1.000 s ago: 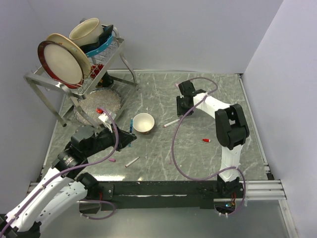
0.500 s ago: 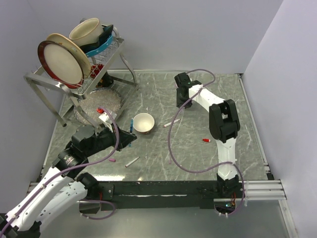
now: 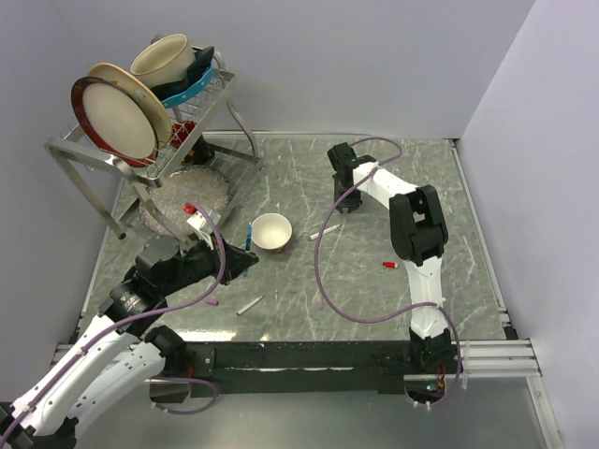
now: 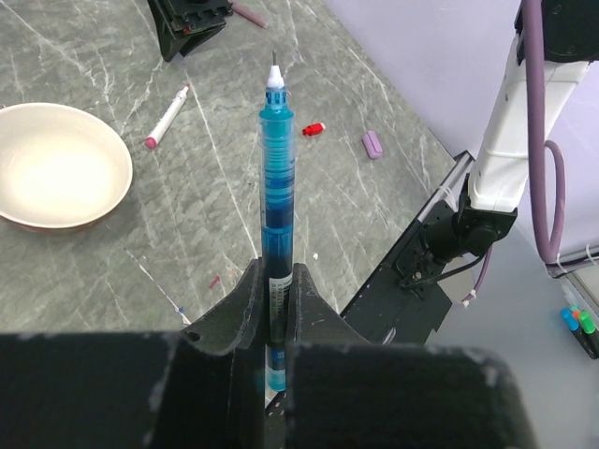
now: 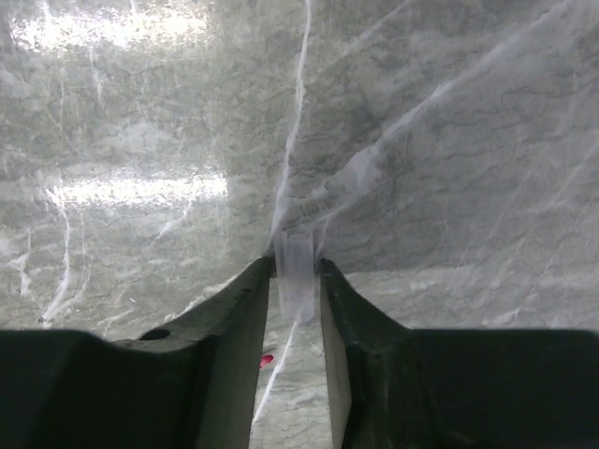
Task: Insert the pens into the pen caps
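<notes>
My right gripper (image 5: 296, 269) stands with its jaws narrow around a pale pen cap (image 5: 298, 285), low centre of its wrist view. The cap seems to touch neither finger yet. I'd check the pinch is square before lifting it off the table (image 5: 440, 140). My left gripper (image 4: 274, 281) clamps the blue pen (image 4: 275, 178), nib pointing up-frame. I'd line up cap mouth and nib, then push slowly.

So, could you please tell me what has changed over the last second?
The right gripper reached a little farther from its base and slightly leftward, and its jaws narrowed onto a pale cap. The left gripper keeps its blue pen. The bowl, white pen and red cap stayed put.
</notes>
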Available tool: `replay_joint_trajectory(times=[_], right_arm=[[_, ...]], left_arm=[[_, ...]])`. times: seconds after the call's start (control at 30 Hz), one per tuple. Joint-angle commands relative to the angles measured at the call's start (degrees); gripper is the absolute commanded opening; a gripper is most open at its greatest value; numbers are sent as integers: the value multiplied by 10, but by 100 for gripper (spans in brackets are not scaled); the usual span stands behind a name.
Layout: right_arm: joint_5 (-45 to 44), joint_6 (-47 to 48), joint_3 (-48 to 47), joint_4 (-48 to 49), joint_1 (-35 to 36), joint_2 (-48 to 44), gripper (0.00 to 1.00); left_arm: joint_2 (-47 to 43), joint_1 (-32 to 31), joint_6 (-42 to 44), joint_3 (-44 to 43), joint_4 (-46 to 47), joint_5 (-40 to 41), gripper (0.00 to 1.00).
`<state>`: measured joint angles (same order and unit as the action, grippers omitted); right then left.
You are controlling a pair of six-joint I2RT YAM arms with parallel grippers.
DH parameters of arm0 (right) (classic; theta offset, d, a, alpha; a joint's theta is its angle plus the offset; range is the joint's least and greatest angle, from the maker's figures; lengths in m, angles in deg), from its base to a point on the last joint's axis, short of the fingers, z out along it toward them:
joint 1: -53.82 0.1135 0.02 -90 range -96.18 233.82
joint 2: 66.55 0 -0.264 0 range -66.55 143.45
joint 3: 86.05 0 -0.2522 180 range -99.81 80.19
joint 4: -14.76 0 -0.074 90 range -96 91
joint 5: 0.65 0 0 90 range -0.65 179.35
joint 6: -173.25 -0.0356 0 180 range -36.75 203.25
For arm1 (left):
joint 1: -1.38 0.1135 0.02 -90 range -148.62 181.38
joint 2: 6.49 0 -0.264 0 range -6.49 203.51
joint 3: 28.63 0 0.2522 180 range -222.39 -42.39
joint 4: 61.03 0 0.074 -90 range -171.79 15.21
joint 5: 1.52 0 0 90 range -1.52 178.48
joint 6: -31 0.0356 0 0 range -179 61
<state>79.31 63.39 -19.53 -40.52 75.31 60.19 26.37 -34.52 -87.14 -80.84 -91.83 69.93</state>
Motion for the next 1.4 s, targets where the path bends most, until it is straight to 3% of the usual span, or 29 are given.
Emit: replay_joint_trajectory(times=[0.0, 0.17, 0.23, 0.47, 0.67, 0.87, 1.13, 1.37], right_arm=[[-16, 14, -8, -10, 2, 18, 30], [3, 13, 2, -3, 2, 6, 8], [9, 6, 35, 10, 4, -15, 4], [19, -9, 123, 55, 7, -119, 1], [30, -22, 172, 60, 24, -216, 0], [52, -60, 233, 74, 81, -350, 0], [97, -184, 289, 153, 200, -524, 0], [119, -279, 340, 258, 267, -582, 0]], left_arm=[[4, -2, 0, 0, 19, 3, 1], [19, -2, -31, -1, 3, 11, 1], [32, -2, -47, -13, -15, 9, 1], [38, -2, -93, -20, -13, -7, 1], [72, -3, -143, 16, 69, -68, 1], [97, -7, -197, 56, 159, -84, 1], [141, -9, -237, 88, 248, -117, 1], [145, -9, -254, 95, 275, -128, 1]])
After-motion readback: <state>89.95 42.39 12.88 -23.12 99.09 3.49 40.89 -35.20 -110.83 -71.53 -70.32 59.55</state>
